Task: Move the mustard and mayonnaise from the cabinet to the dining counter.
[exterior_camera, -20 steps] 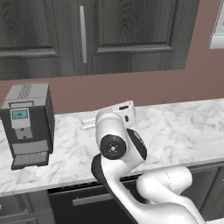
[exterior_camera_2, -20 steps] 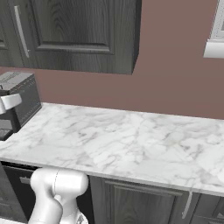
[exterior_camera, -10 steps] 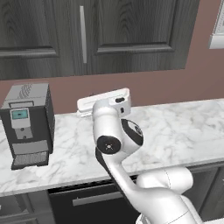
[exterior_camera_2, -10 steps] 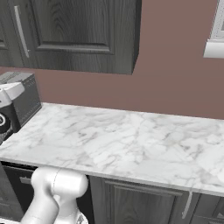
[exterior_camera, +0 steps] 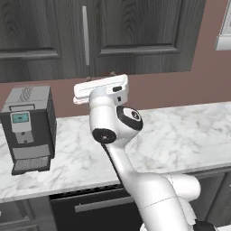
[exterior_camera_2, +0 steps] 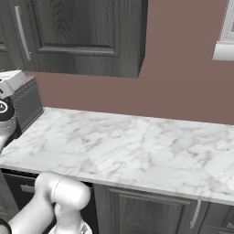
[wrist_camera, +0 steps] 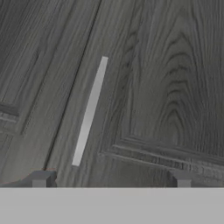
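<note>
Straight ahead of the raised gripper (wrist_camera: 111, 179) stands the cabinet (exterior_camera: 135, 36), its dark grey wood-grain doors shut. So the mustard and the mayonnaise, if they are inside, are hidden behind those doors and cannot be located. The jaws are spread wide and hold nothing; in the hand view the two small finger tips (wrist_camera: 40, 179) stand far apart at the 6 o'clock edge, with door panel between them.

What the coming move likely turns on is the steel bar handle (wrist_camera: 89, 111). In the hand view it lies from about 11 o'clock down toward 7 o'clock — slanted only because the hand is rolled. In the left base view the same handle (exterior_camera: 85, 35) hangs truly upright, at roughly 11 o'clock from the white hand (exterior_camera: 101, 88), above it and a little to its left. The hand sits below the door's lower edge, apart from the handle, not touching it.

Below, a marble worktop (exterior_camera: 180, 135) carries a coffee machine (exterior_camera: 29, 126) at 9 o'clock from the arm — not the dining counter.
</note>
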Available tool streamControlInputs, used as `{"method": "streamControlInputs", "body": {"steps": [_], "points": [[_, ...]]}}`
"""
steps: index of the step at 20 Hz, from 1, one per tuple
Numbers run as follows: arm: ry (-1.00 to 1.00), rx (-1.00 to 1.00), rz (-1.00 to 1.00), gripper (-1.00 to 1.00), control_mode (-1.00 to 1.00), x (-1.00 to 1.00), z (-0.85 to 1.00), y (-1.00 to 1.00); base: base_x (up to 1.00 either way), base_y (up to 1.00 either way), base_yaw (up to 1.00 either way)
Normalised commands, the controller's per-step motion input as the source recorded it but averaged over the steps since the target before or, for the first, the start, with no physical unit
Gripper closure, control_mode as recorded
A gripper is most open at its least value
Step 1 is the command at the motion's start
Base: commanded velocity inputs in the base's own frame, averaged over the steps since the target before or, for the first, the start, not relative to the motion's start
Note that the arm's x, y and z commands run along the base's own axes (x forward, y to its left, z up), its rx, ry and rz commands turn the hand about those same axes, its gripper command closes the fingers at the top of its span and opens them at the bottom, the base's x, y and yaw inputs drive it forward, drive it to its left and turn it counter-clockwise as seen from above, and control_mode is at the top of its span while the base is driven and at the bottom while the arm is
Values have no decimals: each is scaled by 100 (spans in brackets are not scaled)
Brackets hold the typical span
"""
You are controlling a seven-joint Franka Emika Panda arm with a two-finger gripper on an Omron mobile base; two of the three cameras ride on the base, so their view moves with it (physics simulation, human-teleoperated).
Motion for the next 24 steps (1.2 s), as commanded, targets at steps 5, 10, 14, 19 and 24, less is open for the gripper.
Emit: {"method": "streamControlInputs", "body": {"steps": [5, 10, 14, 19, 24], "points": [[-4, 3, 0, -100, -100, 45, 29, 33, 0, 0, 0], [-1, 2, 0, -100, -100, 46, 28, 31, 0, 0, 0], [-1, 5, -2, -100, -100, 47, 31, 15, 0, 0, 0], [0, 3, -4, -100, -100, 55, 25, 16, 0, 0, 0], [0, 3, -5, -100, -100, 54, 22, 13, 0, 0, 0]]}}
